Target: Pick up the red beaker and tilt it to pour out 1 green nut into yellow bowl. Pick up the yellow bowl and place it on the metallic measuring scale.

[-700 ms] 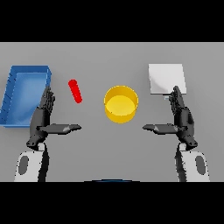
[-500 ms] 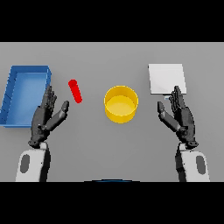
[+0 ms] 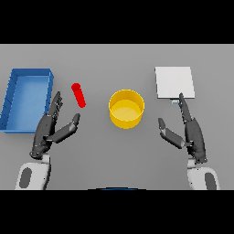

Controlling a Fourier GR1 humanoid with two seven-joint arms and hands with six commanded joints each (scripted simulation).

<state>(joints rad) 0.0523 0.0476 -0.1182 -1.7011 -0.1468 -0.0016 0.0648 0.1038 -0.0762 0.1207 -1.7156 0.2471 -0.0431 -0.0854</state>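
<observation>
Both sides of yellow bowl [image 3: 126, 108]: left hand [image 3: 47, 131] and right hand [image 3: 194, 134] dark grey, segmented fingers; white forearm shells, grey oval insets.

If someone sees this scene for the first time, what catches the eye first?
The yellow bowl sits in the middle of the grey table. A red beaker lies to its left beside a blue tray, and a metallic scale is at the right.

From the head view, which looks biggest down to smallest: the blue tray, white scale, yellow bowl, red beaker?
1. Blue tray
2. White scale
3. Yellow bowl, close to the scale, so that pair is unsure
4. Red beaker, clearly smallest
</observation>
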